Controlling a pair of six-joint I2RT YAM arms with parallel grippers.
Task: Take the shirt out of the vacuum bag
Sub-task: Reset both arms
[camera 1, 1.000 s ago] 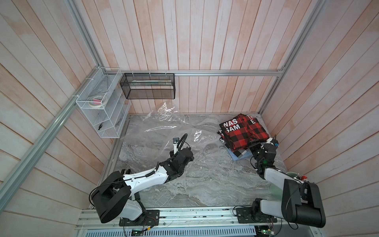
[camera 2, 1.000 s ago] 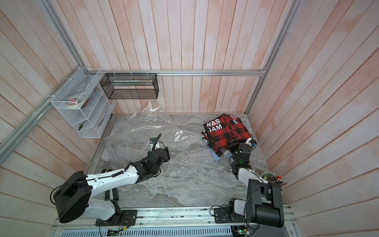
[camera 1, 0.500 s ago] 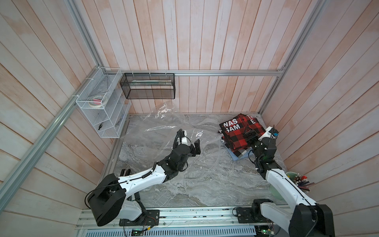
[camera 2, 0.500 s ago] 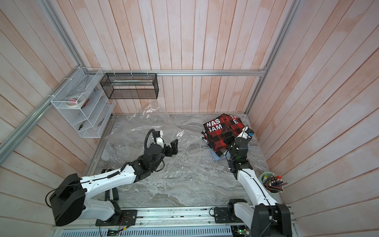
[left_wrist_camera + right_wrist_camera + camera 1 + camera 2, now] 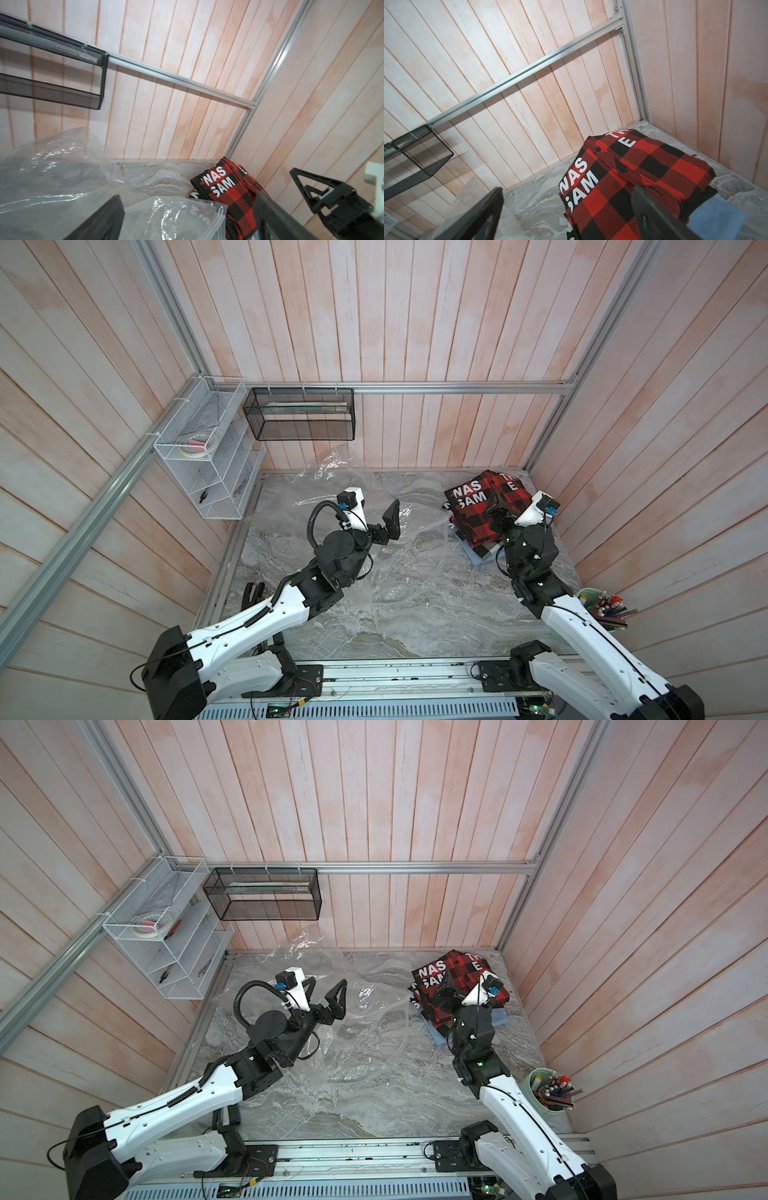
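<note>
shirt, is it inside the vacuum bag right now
No, the shirt lies bare beside the vacuum bag, with no plastic over it.

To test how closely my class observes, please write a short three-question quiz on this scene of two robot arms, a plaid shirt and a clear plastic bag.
1. True or false: the red-and-black plaid shirt lies inside the crinkly transparent vacuum bag.
2. Which is nearer the shirt: A the left gripper, or B the right gripper?
3. Fill in: both grippers' jaws stand ____.
Key: 1 false; 2 B; 3 open.
</note>
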